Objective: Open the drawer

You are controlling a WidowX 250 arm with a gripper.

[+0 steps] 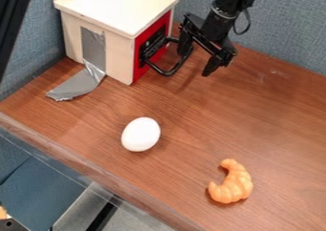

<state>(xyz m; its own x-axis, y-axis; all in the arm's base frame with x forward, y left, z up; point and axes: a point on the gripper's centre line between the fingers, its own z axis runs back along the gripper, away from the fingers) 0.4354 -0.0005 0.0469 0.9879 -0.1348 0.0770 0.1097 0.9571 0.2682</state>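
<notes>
Beside my gripper (198,57), on the side toward the box (98,46), hangs the black handle (169,73) of the drawer (139,69), whose red front looks flush and closed. My two fingers stand apart, released, with nothing pinched between them; the nearer one meets or overlaps the handle, and I cannot tell from here whether its tip is inside the loop or merely in front of it. That is my first worry: if it is outside, a pull away from the box would slip off the bar and leave the drawer shut. Hooked too shallowly, the tip could ride up over the handle halfway through; pressed in too deep, it could jam against the front. Pulling askew may also bind the drawer in its opening. Across the box from me, silver tape (94,45) runs down the side and onto the table (185,158); I take it for an anchor, and should it peel, a hard tug would drag or twist the whole box toward me. Out in front of me, well clear, lie the white egg (140,134) and, farther off, the toy croissant (231,183); only a wide swing on losing my hold would endanger them.
</notes>
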